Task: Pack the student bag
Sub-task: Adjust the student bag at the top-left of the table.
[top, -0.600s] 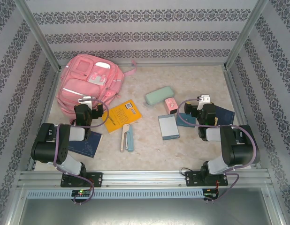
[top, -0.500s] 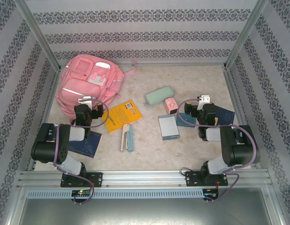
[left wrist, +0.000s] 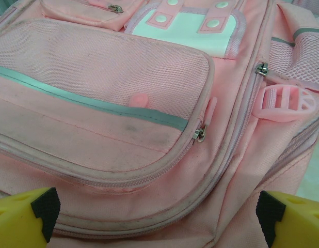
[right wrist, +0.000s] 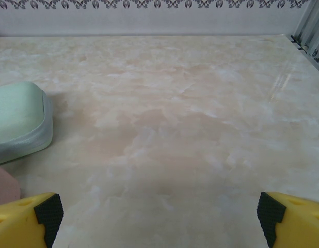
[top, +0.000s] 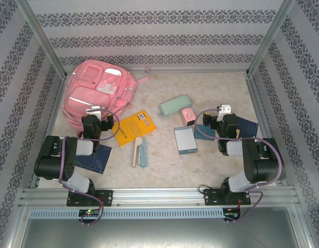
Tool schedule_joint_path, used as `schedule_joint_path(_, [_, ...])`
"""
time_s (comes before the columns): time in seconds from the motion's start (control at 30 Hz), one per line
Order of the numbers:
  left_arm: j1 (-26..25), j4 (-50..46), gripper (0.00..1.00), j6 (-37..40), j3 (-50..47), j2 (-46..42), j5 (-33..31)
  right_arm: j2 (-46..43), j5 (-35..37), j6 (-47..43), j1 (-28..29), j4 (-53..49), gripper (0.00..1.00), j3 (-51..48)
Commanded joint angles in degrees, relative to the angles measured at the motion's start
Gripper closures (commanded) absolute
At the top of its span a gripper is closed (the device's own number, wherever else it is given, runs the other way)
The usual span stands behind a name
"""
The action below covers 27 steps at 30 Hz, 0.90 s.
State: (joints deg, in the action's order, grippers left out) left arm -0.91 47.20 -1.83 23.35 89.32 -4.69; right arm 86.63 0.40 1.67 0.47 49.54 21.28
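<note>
Left claw (left wrist: 159, 221) hangs spread wide, its yellow, black-padded fingertips (left wrist: 26, 219) apart at the lower corners of its wrist view, holding nothing, close above the student bag (left wrist: 123, 103). The right claw (right wrist: 159, 222) is spread just as wide over bare marbled table (right wrist: 190, 119), empty too.

Little writing can be read. A yellow book (top: 134, 127) near the middle of the table carries a small white label with dark marks, too small to make out.

The student bag (top: 99, 93) lies flat in the far left corner of the table, front side up, its straps trailing toward the back edge. It is pink all over. Its front pocket is mesh-faced, crossed by a grey-green strip and smudged with grey dirt below it. A pale patch (left wrist: 193, 23) with white studs on pink tabs sits above the pocket. Metal zip pulls (left wrist: 200, 134) hang at the pocket's corner, and a pink plastic buckle (left wrist: 281, 101) lies beside it.

A mint pencil case (top: 175, 106) lies toward the middle, well apart from the bag.
</note>
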Motion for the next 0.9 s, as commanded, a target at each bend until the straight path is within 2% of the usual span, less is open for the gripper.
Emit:
schedule_joint_path(0.0, [0.1, 1.4, 0.01, 0.7, -0.1, 0.1, 0.5, -0.4, -0.8, 0.2, -0.5, 0.8, 0.02, 1.1])
schedule_joint_path(0.2, [0.4, 1.2, 0.01, 0.6, -0.1, 0.0, 0.9, -0.2, -0.8, 0.2, -0.5, 0.7, 0.02, 1.2])
schedule_joint_path(0.27, [0.4, -2.2, 0.0, 0.5, 1.1, -1.6, 0.6, -0.4, -0.8, 0.1, -0.5, 0.7, 0.02, 1.1])
schedule_joint_path(0.33, [0.4, -14.8, 0.01, -0.9, 5.8, -5.5, -1.7, -0.9, -0.2, 0.1, -0.4, 1.5, 0.02, 0.6])
schedule_joint_path(0.37, [0.3, -24.5, 0.0, -2.5, 10.2, -7.1, -4.5, -2.1, 0.5, 0.3, -0.3, 1.0, 0.02, 0.2])
schedule_joint_path(0.47, [0.4, -45.7, 0.01, -7.9, 22.3, -9.0, -9.9, -8.5, 4.2, 0.8, 0.2, -4.3, 0.02, 0.3])
schedule_joint_path(0.53, [0.6, -56.7, 0.01, -11.9, 29.4, -8.7, -7.8, -13.1, 6.5, 1.9, 0.3, -10.0, 0.02, 1.2])
schedule_joint_path(0.6, [0.6, -65.9, 0.01, -15.5, 36.4, -7.1, -4.7, -19.0, 8.0, 8.5, -0.3, -26.7, 0.02, 6.6])
schedule_joint_path(0.67, [0.6, -70.7, 0.01, -17.2, 41.4, -5.1, -1.7, -22.1, 6.9, 12.4, -0.3, -36.5, 0.02, 11.5])
schedule_joint_path(0.73, [0.6, -71.1, 0.0, -17.3, 44.3, -3.2, 2.7, -24.7, 6.8, 19.3, -0.5, -40.8, 0.02, 13.4])
schedule_joint_path(0.87, [0.3, -68.7, 0.04, -16.4, 48.6, 1.6, 10.1, -29.0, 3.8, 28.5, -1.7, -40.3, 0.02, 12.5])
